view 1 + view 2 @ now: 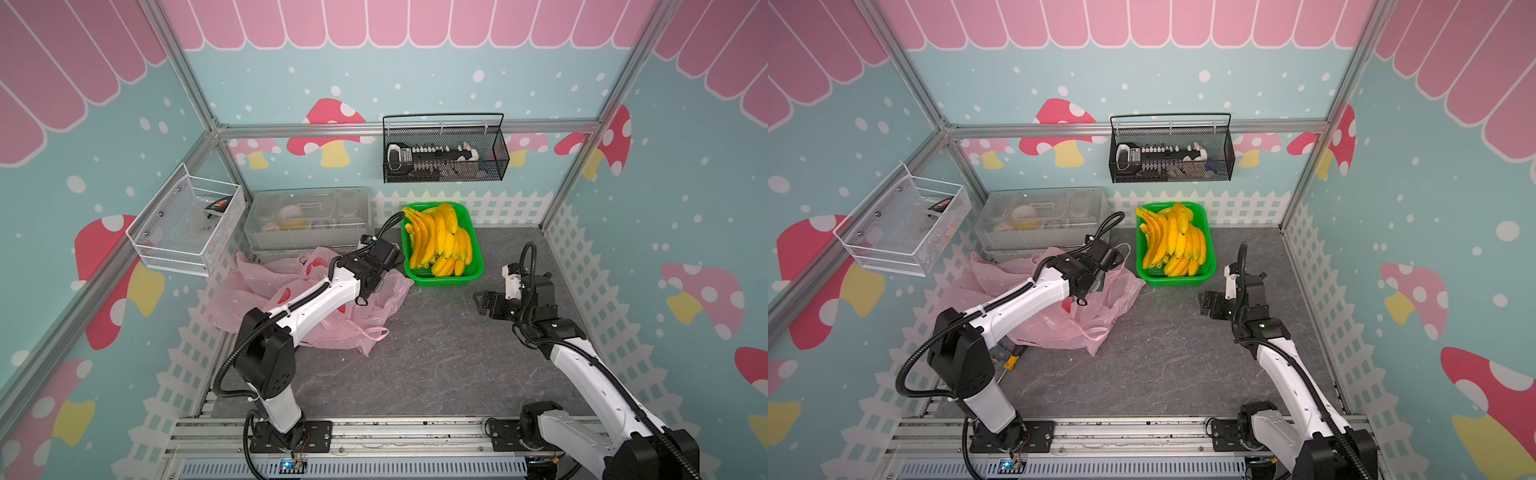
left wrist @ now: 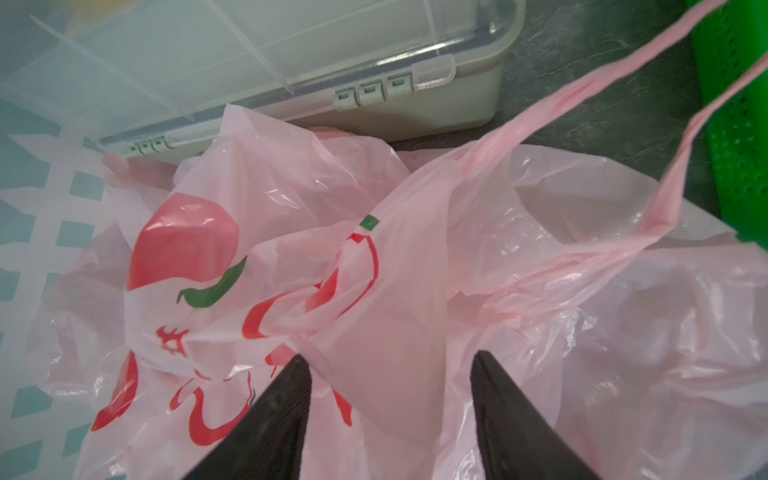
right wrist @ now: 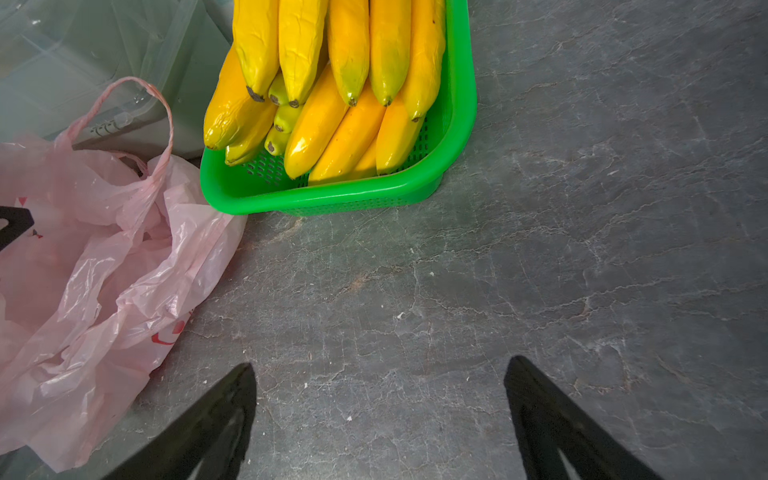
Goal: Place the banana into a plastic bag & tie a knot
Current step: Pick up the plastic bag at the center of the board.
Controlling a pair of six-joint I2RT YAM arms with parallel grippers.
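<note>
- A grey stone-patterned bench (image 1: 436, 374) fills the foreground.
- The right hand (image 3: 380, 361) hovers over bare bench, its fingers spread wide and holding nothing.
- The left hand (image 2: 390, 357) is lowered onto a crumpled pink plastic bag (image 1: 245, 291) on the bench's left side. Its fingers stand partly apart, with bag film bulging between them, not clamped.
- One bag handle (image 3: 170, 124) loops upward.
- Just beside the bag, yellow bananas (image 1: 438, 241) lie piled in a green basket (image 1: 478, 270).
- A clear lidded box (image 1: 307, 212) sits behind the bag, against the back wall.
</note>
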